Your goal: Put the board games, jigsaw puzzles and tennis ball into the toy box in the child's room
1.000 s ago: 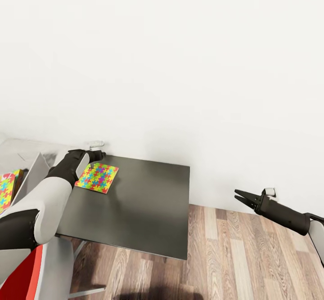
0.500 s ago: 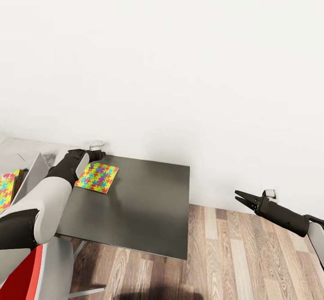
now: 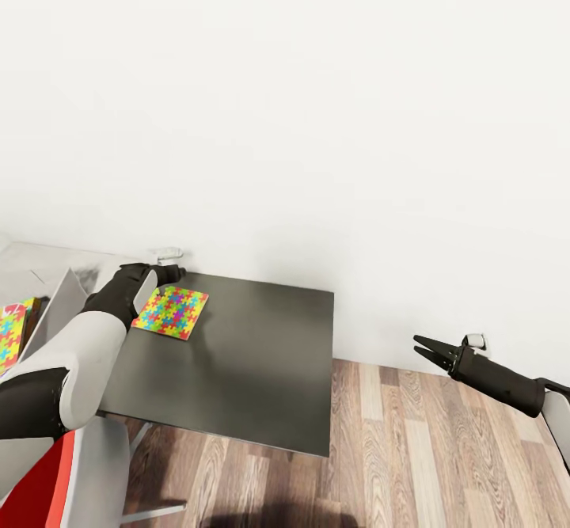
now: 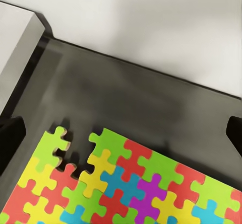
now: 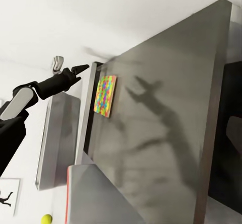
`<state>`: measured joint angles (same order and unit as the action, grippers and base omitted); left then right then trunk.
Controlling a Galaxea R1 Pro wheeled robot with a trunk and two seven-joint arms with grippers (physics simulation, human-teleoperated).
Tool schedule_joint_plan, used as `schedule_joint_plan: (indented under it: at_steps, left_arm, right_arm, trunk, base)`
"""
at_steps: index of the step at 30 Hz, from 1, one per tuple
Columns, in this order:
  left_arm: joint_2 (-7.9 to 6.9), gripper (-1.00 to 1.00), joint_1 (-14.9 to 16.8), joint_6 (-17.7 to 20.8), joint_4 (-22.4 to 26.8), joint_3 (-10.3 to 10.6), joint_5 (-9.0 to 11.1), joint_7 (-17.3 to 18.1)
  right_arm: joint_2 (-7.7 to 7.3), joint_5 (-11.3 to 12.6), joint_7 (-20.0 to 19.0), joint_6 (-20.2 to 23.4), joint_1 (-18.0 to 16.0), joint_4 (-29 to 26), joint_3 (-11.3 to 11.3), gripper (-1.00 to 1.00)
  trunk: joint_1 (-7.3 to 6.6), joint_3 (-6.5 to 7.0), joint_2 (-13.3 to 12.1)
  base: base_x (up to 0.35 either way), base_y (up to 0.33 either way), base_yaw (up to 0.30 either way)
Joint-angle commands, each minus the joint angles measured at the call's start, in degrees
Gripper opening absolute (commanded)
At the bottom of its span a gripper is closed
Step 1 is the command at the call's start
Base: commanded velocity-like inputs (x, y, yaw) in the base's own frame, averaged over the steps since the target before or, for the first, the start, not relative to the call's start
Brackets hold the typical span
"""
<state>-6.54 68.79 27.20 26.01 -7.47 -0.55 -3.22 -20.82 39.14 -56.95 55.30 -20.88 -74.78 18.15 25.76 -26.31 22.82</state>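
One jigsaw puzzle [image 3: 171, 313] [image 4: 126, 183] [image 5: 105, 95] lies flat at the far left corner of the table's dark grey section [image 3: 253, 354]. My left gripper [image 3: 170, 273] [image 4: 121, 133] hovers open over the puzzle's far edge; its dark fingertips [image 4: 10, 138] stand wide apart at either side, holding nothing. At the left edge sits the light grey toy box [image 3: 59, 298], with a colourful puzzle-patterned panel [image 3: 9, 332] inside. My right gripper [image 3: 419, 347] hangs open and empty over the floor, right of the table. The tennis ball [image 5: 47, 218] shows small and far off in the right wrist view.
A white wall runs close behind the table. Wood-plank floor [image 3: 412, 449] lies right of and in front of the table. The white-grey desk top [image 3: 32, 263] continues left.
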Motion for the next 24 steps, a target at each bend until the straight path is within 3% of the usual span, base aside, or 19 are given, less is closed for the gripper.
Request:
schedule_joint_plan:
  at_steps: [1,18,24]
  left_arm:
    - [0.02,1.00,0.03,0.29,0.07,-0.18,-0.05,-0.07]
    - [-0.04,1.00,0.03,0.15,0.00,-0.12,-0.15,-0.07]
    - [-0.27,1.00,0.03,0.06,0.00,-0.24,-2.53,-0.11]
  right_arm:
    - [-0.01,-0.04,-0.18,0.20,-0.04,0.01,0.04,1.00]
    - [-0.01,0.04,-0.18,0.43,-0.04,0.07,0.13,1.00]
    - [-0.01,-0.02,-0.18,0.42,-0.04,0.07,0.13,1.00]
  trunk:
    - [0.03,-0.14,0.10]
    - [0.03,-0.77,0.10]
    - [0.03,-1.10,0.10]
  base:
    - [0.000,0.000,0.000]
    - [0.000,0.000,0.002]
    - [0.000,0.000,0.000]
